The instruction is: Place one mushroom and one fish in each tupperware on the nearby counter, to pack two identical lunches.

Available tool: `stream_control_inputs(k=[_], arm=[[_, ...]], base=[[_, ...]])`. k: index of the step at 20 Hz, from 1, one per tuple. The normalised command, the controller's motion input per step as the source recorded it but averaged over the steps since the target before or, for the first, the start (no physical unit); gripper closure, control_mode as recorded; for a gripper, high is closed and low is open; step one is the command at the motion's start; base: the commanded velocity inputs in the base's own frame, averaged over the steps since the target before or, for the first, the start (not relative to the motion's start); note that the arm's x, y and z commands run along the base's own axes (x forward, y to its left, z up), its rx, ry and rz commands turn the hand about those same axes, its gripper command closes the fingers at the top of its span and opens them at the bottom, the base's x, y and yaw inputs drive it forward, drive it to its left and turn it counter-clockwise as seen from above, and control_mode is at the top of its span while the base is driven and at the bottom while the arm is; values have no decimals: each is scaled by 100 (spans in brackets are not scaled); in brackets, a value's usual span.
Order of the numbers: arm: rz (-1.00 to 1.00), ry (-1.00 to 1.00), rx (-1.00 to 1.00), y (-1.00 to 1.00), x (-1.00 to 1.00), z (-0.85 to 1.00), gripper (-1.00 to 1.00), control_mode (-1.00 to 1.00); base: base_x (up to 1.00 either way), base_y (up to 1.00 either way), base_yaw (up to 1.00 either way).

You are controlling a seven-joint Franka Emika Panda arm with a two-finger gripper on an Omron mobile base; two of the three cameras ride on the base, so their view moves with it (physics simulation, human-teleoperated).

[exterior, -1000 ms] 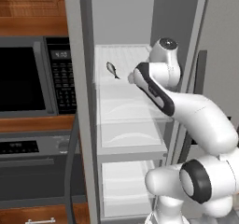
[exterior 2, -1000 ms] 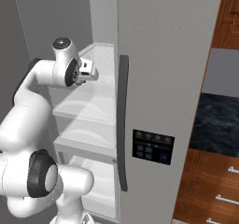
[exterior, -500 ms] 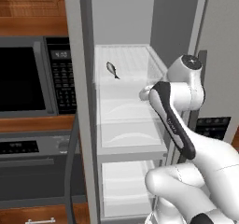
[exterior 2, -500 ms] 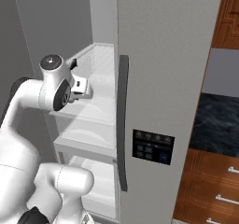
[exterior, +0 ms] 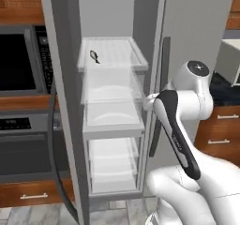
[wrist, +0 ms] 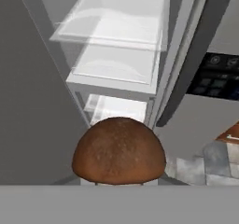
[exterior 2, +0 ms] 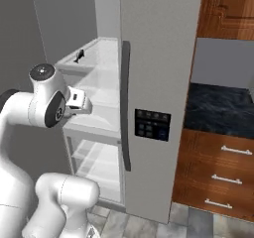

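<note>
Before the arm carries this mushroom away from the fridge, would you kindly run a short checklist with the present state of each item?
1. Mushroom sits in front of the hand camera, fingers shut on it: ok.
2. Gripper outside the fridge shelves: ok.
3. Dark fish lying on the top shelf, not yet fetched: ok.
4. Black counter to the right in sight: ok.
5. Tupperware located: cannot tell.

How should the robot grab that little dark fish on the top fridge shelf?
Probably across the fish's slim middle, coming in from the open front of the fridge, above the shelf. It is thin and sits near the shelf's left side, so a pinch across its narrow body looks easiest. The end effector must first drop off its mushroom.
</note>
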Motion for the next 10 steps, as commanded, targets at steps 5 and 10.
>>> stream_control_inputs(k=[5, 10], arm=[[0, 0, 0, 0, 0, 0, 100, 100], [0, 0, 0, 0, 0, 0, 100, 100]], base=[[-87, -100, -15], [-28, -100, -20]])
